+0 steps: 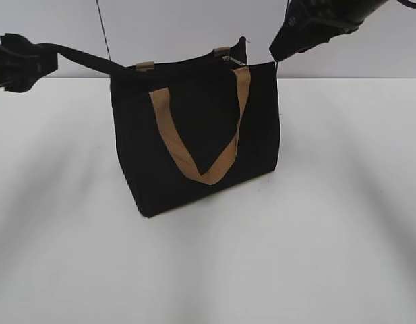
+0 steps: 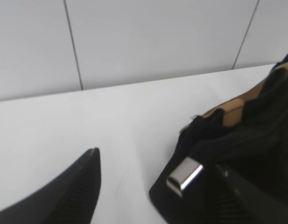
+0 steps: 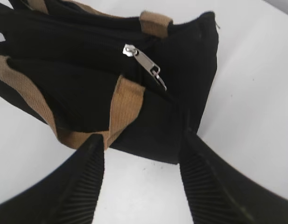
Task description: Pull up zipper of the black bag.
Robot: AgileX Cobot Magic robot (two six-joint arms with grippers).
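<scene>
Small boxy black fabric bag [image 1: 194, 142] upright mid white desk [image 1: 329, 236]. My left gripper [image 1: 22, 64] fingers open at black corner strap [image 1: 83, 59], taut. Right gripper [image 3: 141, 154] fingers partly open, empty, hovering off silvery zipper pull [image 3: 143, 63]. Step: approach. Next I close in, pinch pull squarely.

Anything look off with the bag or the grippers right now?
Nothing is damaged or spilled. The black bag stands upright, its left strap stretched sideways toward the left gripper. The right gripper hangs open, short of the zipper pull.
</scene>
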